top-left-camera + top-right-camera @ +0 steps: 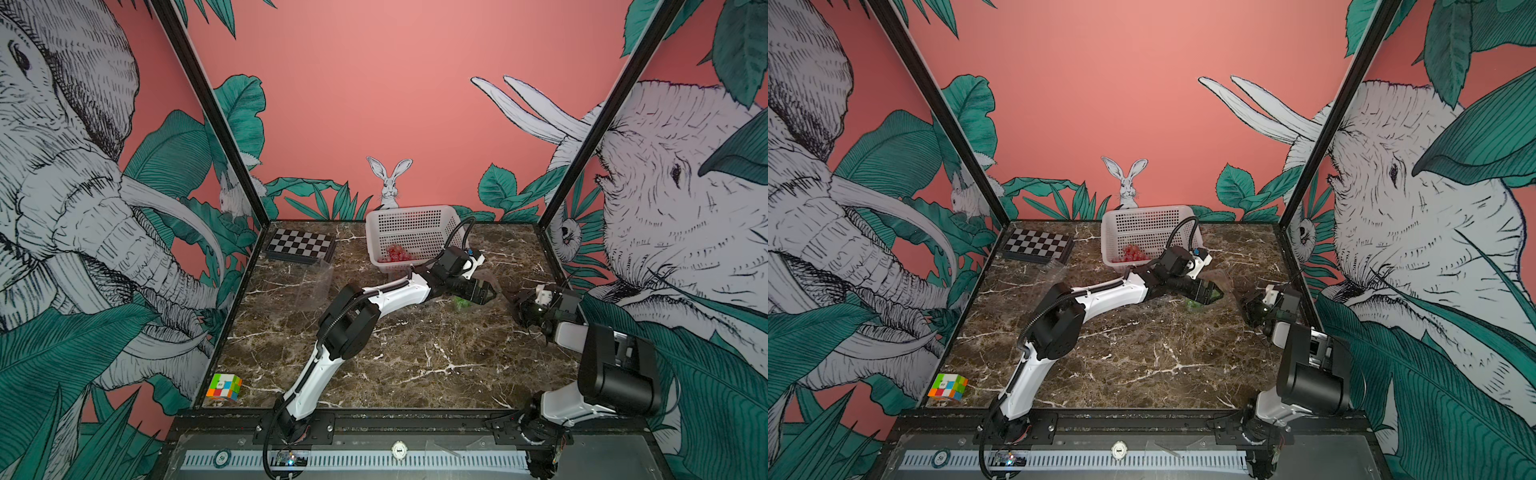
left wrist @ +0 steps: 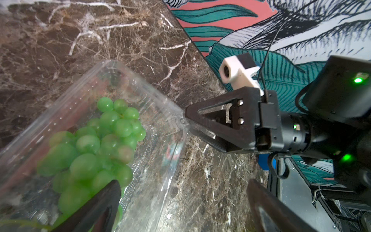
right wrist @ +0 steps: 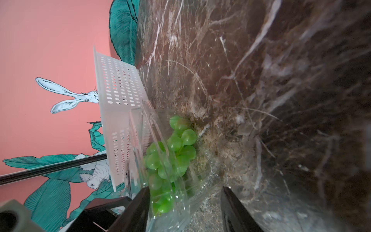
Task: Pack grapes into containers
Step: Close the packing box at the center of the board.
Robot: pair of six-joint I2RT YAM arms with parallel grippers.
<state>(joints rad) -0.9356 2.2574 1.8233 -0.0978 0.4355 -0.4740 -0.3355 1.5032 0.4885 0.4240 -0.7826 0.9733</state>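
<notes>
White basket (image 1: 415, 228), chessboard (image 1: 300, 246) and puzzle cube (image 1: 224, 386) on marble table (image 1: 415, 365).

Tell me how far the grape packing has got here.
Done: the green grapes lie in a clear box. In hand: the right gripper straddles that box's end, grip unclear; the left gripper hangs open by it. Left: the red grapes sit in the white basket, and another clear box by the chessboard looks empty.

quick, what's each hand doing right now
left hand: open, holding nothing, at the green grapes
right hand: partly shut at a corner of the clear box, firm grip cannot be told
</notes>
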